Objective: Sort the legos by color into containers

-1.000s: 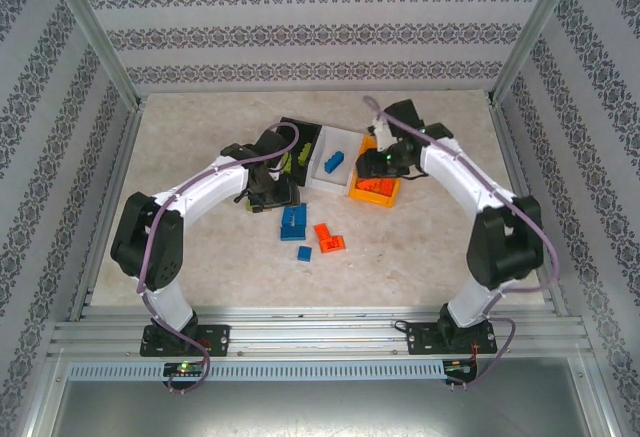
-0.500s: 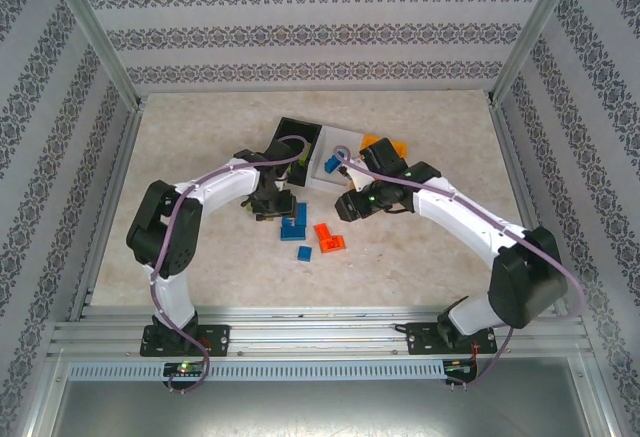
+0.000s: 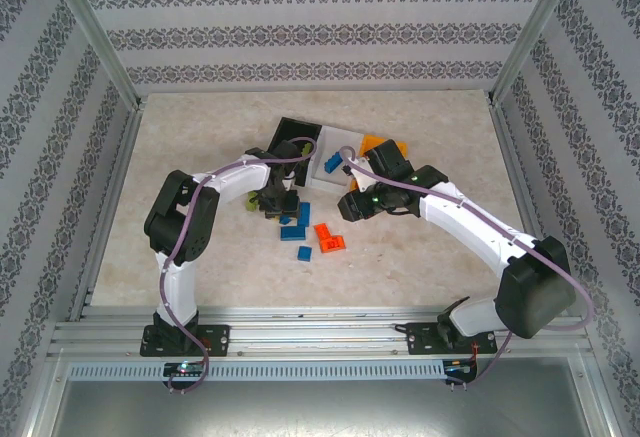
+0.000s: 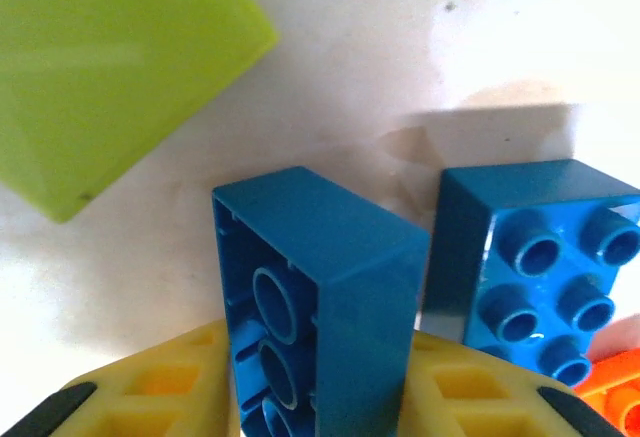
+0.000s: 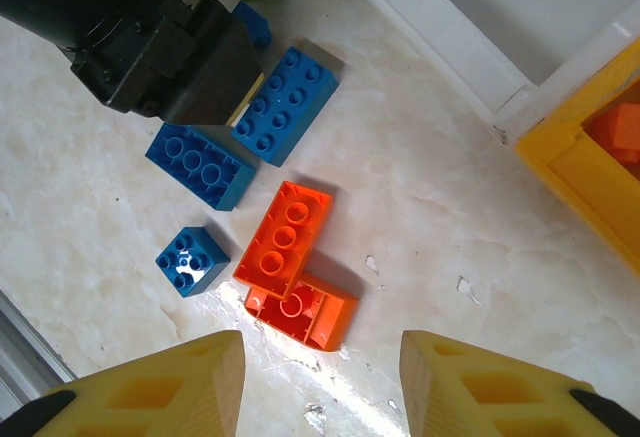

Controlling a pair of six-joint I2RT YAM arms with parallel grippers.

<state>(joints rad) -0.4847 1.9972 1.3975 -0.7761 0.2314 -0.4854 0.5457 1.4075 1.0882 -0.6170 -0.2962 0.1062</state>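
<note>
Legos, containers, left arm and right arm are crowding the table's middle; bare room is lying along its left, right and far edges.

the blue lego is smooth glossy plastic, like the orange legos, on a matt stone-look table.

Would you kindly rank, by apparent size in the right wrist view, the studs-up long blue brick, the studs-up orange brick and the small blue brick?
1. studs-up long blue brick and studs-up orange brick: these look about alike, so they are not ranked.
2. small blue brick: plainly the smallest.
</note>
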